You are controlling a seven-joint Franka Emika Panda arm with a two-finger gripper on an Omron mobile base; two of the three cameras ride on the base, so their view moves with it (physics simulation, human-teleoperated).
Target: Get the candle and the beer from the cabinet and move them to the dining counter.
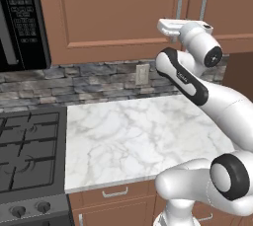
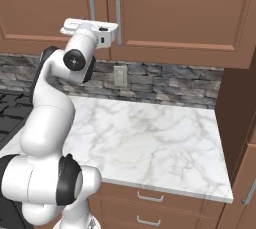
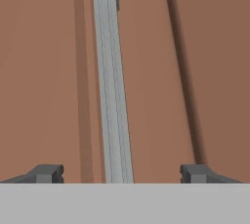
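The pincer (image 3: 117, 173) stood wide open at the closed cabinet (image 1: 118, 8), gripping nothing; its fingertips (image 3: 46, 173) flanked a silver bar handle (image 3: 112, 91) at frame centre. Below lay the marble worktop (image 2: 150, 133).

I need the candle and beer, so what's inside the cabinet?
Can't tell: the cabinet doors are closed, hiding the inside. The open hand straddles a silver handle.
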